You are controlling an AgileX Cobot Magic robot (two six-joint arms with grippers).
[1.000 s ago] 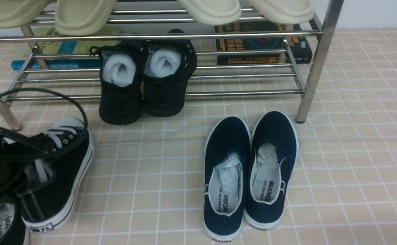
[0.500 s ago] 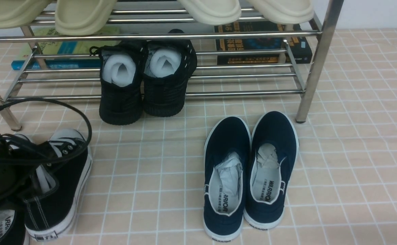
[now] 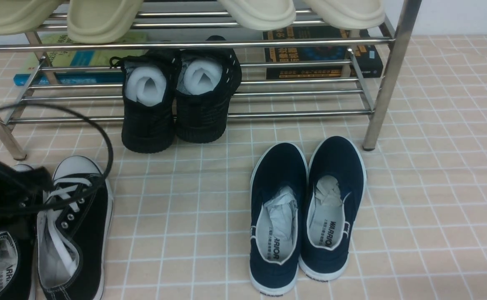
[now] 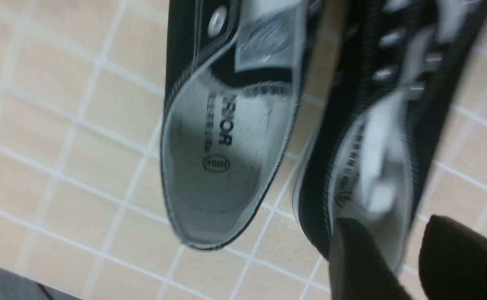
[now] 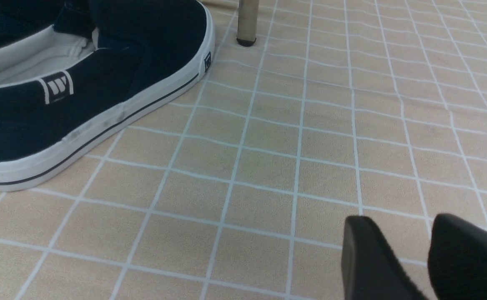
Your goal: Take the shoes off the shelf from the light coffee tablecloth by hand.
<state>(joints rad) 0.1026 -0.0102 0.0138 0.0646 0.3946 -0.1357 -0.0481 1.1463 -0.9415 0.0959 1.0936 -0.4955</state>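
shoes (image 3: pixel 76 225) lowered onto tablecloth (image 3: pixel 185 216), two side by side

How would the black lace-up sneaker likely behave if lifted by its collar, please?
The black lace-up sneaker has a thin canvas collar, so it would probably fold there. Its flat white sole suggests it won't roll. The loose white laces might snag.

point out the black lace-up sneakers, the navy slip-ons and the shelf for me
black lace-up sneakers (image 3: pixel 89 225), front view, black canvas side of the fully visible shoe
navy slip-ons (image 3: pixel 281 171), front view, upper of the pair's left shoe
shelf (image 3: pixel 386 83), front view, its front right chrome leg
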